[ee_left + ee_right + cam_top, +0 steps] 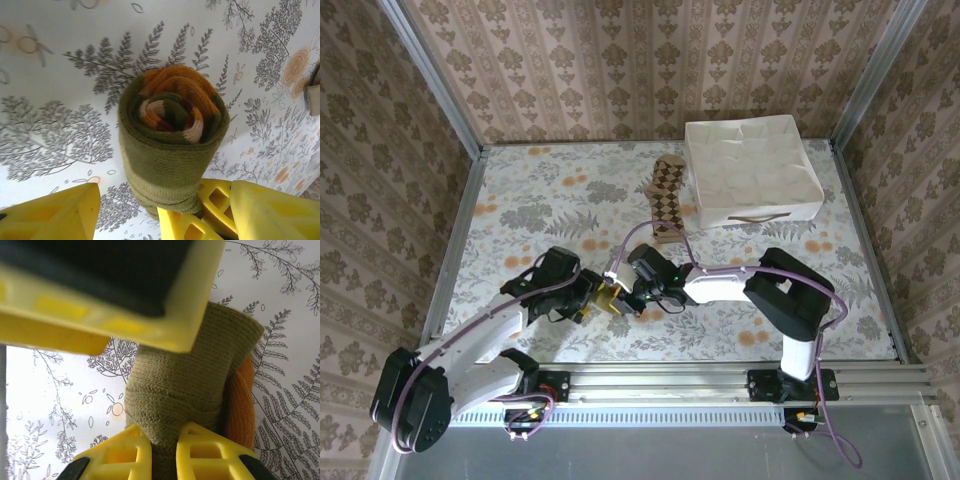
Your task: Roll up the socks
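The olive-green sock [170, 145] is a rolled bundle on the table, its orange, cream and red stripes coiled at the open end. My right gripper [165, 455] is shut on the bundle's olive end [175, 385]. My left gripper [162, 222] is open, its yellow fingers [50, 215] standing apart on either side of the roll without touching it. From above, both grippers meet at the roll [611, 300], the left gripper [588, 300] on its left and the right gripper [626, 296] on its right. The brown-and-cream argyle sock [665, 200] lies flat farther back.
A white fabric box with compartments [798, 205] stands at the back right, just right of the argyle sock. Papered walls close the table [520, 190] on three sides. One finger of the left gripper [100, 290] hangs close over the roll in the right wrist view.
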